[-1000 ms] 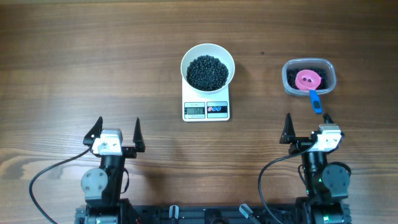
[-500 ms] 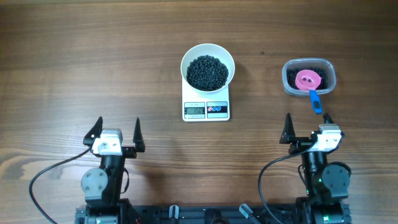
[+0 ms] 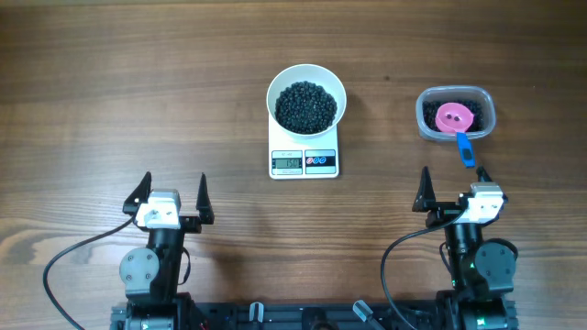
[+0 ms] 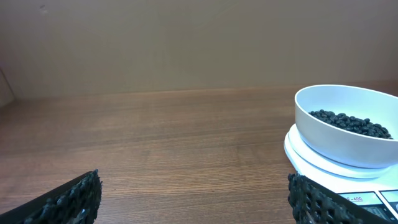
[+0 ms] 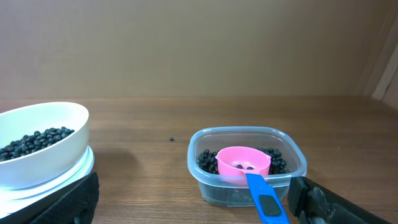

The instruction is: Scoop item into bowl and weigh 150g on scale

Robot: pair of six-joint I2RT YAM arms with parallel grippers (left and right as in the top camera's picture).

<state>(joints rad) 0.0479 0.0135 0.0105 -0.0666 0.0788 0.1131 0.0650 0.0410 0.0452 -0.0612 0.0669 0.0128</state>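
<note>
Overhead: filled bowl [image 3: 272, 90] on scale [image 3: 304, 153], scoop [image 3: 454, 117] in tub [image 3: 421, 115]. Left gripper [image 3: 174, 180], right gripper [image 3: 453, 178] empty, fingers apart. Read the display [image 3: 288, 163] before you add beans [image 3: 306, 106].

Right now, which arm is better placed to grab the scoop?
Right. The scoop lies in the tub, handle toward the open right gripper; the left gripper sits left of the scale.

The beads [image 3: 306, 106] are black, bowl [image 3: 306, 69] and scale [image 3: 304, 147] white, scoop [image 3: 454, 116] pink with blue handle [image 3: 466, 149], table [image 3: 138, 92] brown wood-grain.
</note>
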